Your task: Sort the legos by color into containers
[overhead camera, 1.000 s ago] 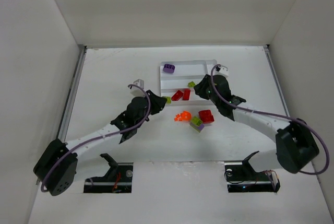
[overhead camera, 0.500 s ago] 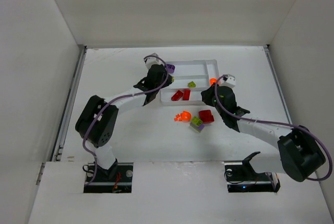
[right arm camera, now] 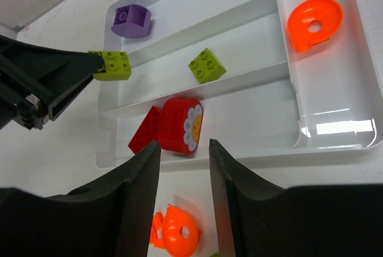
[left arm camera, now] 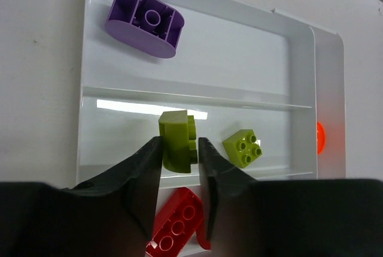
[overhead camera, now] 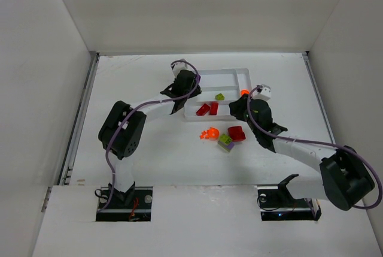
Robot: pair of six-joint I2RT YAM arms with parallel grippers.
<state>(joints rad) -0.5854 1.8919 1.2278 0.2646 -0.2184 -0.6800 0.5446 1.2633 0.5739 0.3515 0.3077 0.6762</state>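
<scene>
My left gripper (left arm camera: pixel 179 149) is shut on a lime green brick (left arm camera: pixel 178 140) and holds it over the left end of the white tray's (overhead camera: pixel 233 72) middle slot. That slot holds a lime 2x2 brick (left arm camera: pixel 242 147). A purple brick (left arm camera: pixel 145 14) lies in the far slot. Two red bricks (right arm camera: pixel 181 124) lie in the near slot. An orange ring (right arm camera: pixel 315 23) lies in the cross slot. My right gripper (right arm camera: pixel 184 143) is open and empty above the tray's near rim. Orange pieces (overhead camera: pixel 209 133), a red brick (overhead camera: pixel 236 133) and a lime-on-purple stack (overhead camera: pixel 225 142) lie on the table.
The left arm (overhead camera: pixel 149 108) reaches across the table to the tray's left end. The right arm (overhead camera: pixel 287 143) lies to the right of the loose bricks. White walls enclose the table on three sides.
The left arm swung forward and down over the tray's left end with the lime brick. The right gripper shifted slightly at the tray's near right; an orange ring still lies in the cross slot.
</scene>
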